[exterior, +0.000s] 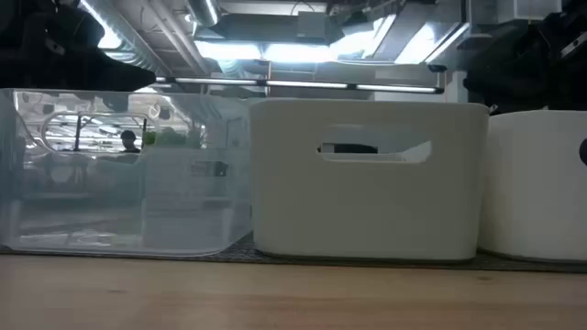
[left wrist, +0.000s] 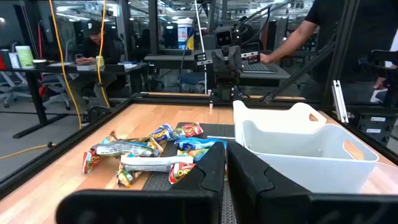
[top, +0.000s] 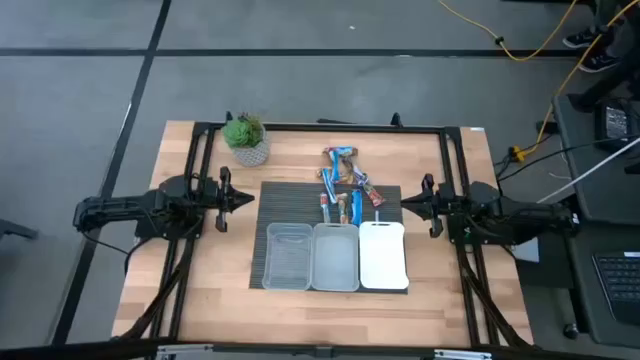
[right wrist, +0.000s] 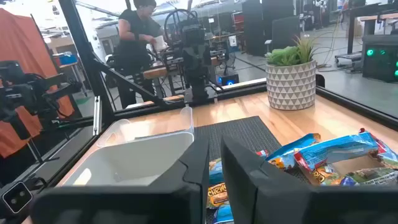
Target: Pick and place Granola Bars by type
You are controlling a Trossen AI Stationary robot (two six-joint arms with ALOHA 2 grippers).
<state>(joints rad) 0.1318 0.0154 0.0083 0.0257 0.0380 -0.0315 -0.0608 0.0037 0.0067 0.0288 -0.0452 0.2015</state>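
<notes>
Bars: Granola Bars heaped behind three trays.
Left gripper: clenched, empty.
Right gripper: nearly clenched, empty.

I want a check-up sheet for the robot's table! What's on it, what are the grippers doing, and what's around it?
Surface: wooden table with a dark ribbed mat in the middle.
Job's things: granola bars piled on the mat's far part, blue, red-orange and silvery wrappers; none in the three trays, which stand side by side on the mat's near part.
Clutter: small potted plant at the far left of the table.
Grippers: left gripper shut, at the mat's left edge, holding nothing; right gripper nearly shut, at the mat's right edge, holding nothing.
Cables: yellow cable on the floor beyond the table.
Surroundings: desks and people in the room behind, seen in the wrist views.
</notes>
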